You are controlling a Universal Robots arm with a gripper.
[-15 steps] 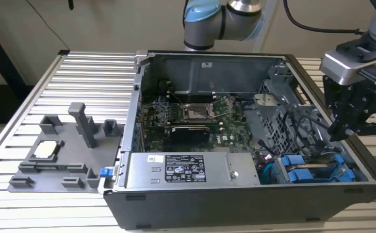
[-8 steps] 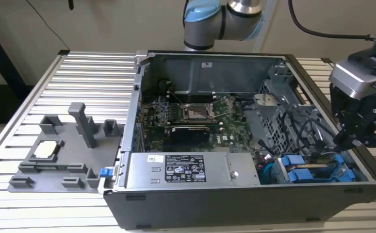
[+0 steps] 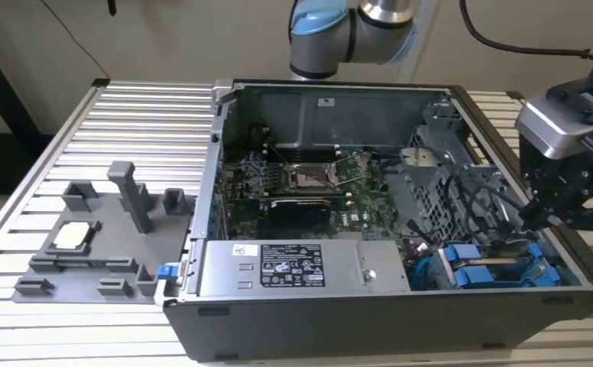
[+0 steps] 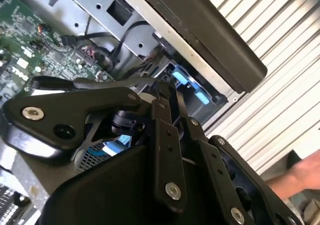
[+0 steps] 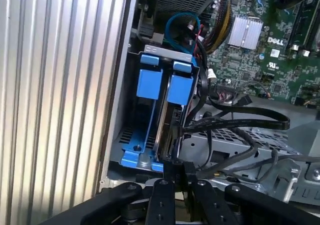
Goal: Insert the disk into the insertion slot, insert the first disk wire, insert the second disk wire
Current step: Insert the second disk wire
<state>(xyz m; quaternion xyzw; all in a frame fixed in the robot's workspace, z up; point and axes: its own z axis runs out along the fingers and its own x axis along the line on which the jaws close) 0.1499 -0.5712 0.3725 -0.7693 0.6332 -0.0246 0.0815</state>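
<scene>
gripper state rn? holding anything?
Gripper: shut on a black wire plug at the end of the blue-framed disk seated in the insertion slot.

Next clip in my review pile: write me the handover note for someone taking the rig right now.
Gripper: jaws closed around a black wire at the rear edge of the disk, at the exterior view's right.
Disk: seated in the insertion slot of the computer case, beside a second blue carrier.
Done: disk insertion.
Left: wires; whether the held one is plugged is unclear.
</scene>
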